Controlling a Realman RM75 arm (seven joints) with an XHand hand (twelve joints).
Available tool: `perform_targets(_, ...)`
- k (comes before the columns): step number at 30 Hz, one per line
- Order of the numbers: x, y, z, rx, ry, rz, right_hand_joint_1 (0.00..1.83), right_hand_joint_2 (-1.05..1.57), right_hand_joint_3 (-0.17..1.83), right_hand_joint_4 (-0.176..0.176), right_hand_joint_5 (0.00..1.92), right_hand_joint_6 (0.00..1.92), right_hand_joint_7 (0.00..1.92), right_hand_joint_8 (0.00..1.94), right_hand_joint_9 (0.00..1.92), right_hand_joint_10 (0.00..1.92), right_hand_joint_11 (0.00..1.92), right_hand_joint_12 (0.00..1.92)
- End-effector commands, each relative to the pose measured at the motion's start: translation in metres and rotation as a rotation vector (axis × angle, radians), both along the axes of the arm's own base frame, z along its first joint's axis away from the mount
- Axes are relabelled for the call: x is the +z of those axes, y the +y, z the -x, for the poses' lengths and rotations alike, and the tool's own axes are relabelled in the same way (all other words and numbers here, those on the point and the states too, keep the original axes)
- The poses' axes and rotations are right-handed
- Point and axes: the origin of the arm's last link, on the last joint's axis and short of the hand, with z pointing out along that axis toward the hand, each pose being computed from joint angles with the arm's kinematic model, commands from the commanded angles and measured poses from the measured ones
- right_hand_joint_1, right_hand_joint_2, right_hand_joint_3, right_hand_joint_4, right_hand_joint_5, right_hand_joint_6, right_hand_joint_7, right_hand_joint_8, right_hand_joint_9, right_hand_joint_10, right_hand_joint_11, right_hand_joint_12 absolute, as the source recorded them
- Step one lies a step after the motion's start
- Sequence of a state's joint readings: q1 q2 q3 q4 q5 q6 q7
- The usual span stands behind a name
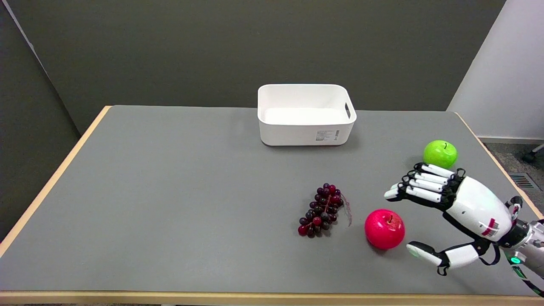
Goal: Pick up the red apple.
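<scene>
The red apple looks rigid, smooth, likely slippery — best wrapped around its widest part. At its 3 o'clock, right hand fingers spread, empty.

Red apple, green apple, dark purple-red grapes, white bin, grey surface with tan edging, black-and-white hand.

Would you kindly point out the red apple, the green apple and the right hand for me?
red apple (384,229), head view, middle of its front face.
green apple (440,154), head view, centre of its skin.
right hand (457,212), head view, white back shell.
</scene>
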State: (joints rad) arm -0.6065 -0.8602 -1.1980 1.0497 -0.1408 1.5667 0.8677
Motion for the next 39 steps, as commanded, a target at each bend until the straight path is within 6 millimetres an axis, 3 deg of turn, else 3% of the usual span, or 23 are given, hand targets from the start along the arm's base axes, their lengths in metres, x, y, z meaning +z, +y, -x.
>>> perform_targets(1,-0.018,-0.018,-0.004,-0.028,0.098,-0.054,0.38,0.61,0.85,0.110,0.38,0.74,0.57,0.63,0.51,1.10,0.33,1.52)
perform_targets(11,-0.018,-0.045,0.008,-0.115,0.117,-0.027,0.36,0.58,0.89,0.110,0.36,0.71,0.53,0.60,0.47,1.03,0.31,1.51)
perform_targets(17,-0.017,-0.057,0.021,-0.175,0.132,-0.010,0.32,0.58,0.86,0.090,0.32,0.60,0.45,0.46,0.34,0.91,0.25,1.43)
perform_targets(29,-0.004,-0.052,0.041,-0.253,0.077,0.037,0.31,0.58,0.86,0.089,0.31,0.58,0.44,0.43,0.32,0.87,0.23,1.40)
perform_targets(39,-0.002,-0.048,0.043,-0.251,0.065,0.032,0.31,0.58,0.86,0.094,0.32,0.59,0.45,0.45,0.34,0.89,0.25,1.42)
